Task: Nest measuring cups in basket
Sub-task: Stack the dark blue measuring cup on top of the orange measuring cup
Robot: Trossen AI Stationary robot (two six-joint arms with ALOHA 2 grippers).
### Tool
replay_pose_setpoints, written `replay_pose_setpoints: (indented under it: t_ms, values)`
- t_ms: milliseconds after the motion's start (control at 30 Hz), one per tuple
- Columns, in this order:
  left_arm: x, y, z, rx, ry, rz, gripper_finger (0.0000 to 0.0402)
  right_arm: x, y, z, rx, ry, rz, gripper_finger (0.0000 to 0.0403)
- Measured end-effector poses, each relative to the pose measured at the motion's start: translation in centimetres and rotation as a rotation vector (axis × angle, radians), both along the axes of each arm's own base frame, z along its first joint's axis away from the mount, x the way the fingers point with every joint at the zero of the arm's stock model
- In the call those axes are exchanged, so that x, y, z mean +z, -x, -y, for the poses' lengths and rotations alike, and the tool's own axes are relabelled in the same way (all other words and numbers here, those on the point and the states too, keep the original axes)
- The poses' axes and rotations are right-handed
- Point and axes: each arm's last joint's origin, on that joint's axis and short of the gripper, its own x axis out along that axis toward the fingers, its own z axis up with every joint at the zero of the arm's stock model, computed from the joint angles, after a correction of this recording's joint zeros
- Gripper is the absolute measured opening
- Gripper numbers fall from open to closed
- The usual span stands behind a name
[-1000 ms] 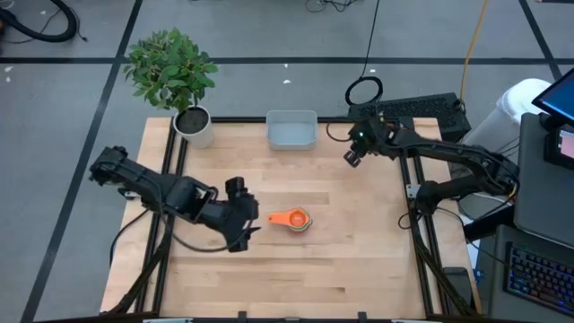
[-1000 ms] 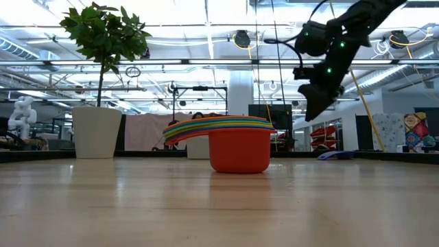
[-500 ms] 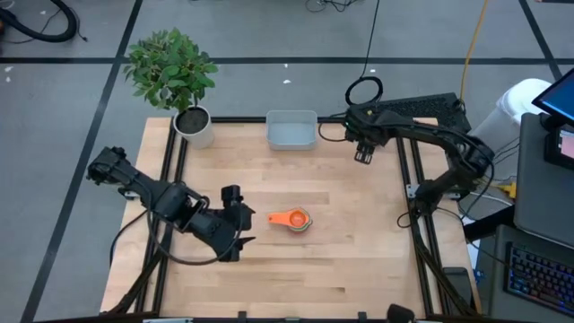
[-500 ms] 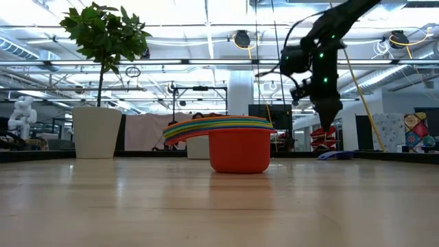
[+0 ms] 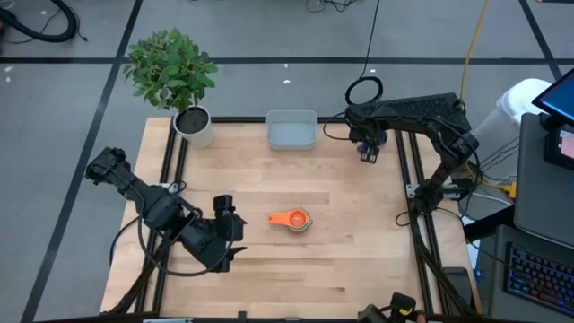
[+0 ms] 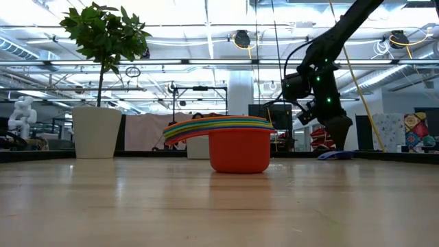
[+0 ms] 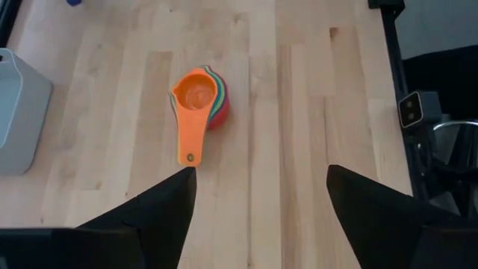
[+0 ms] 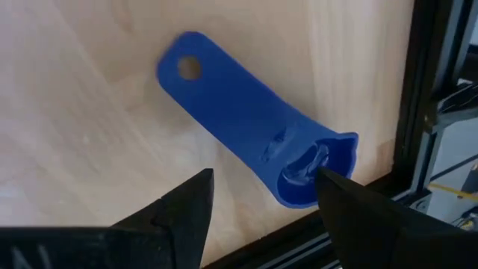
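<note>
Right end effector (image 5: 369, 152) poised directly above the dark blue measuring cup (image 8: 254, 127), fingers spread wide, empty, touching nothing. Cup lying between the fingertips, on the table (image 5: 341, 260) near its far right edge, handle running slantwise across the gap. Nested stack of cups (image 5: 292, 219) mid-table, nearer the left end effector (image 5: 226, 231), likewise wide and empty. Basket (image 5: 291, 130) beside the right arm, along the table's far edge.

Smooth glossy plastic dark blue measuring cup (image 8: 254, 131) (slight sheen), matt pale wood-plank table (image 5: 359, 233), matt plastic basket (image 5: 291, 131)
</note>
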Motion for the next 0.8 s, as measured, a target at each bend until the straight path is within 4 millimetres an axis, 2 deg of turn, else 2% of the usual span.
replay_pose_setpoints:
  t_ms: [367,800]
  values:
    - [0.0,0.1,0.2,0.019,0.021,0.000,0.0276,-0.4,1.4,0.9,-0.061,-0.005,-0.001,0.0226]
    - [0.0,0.1,0.2,0.030,0.030,0.002,0.0305,-3.3,3.2,0.2,-0.083,-0.001,0.005,0.0226]
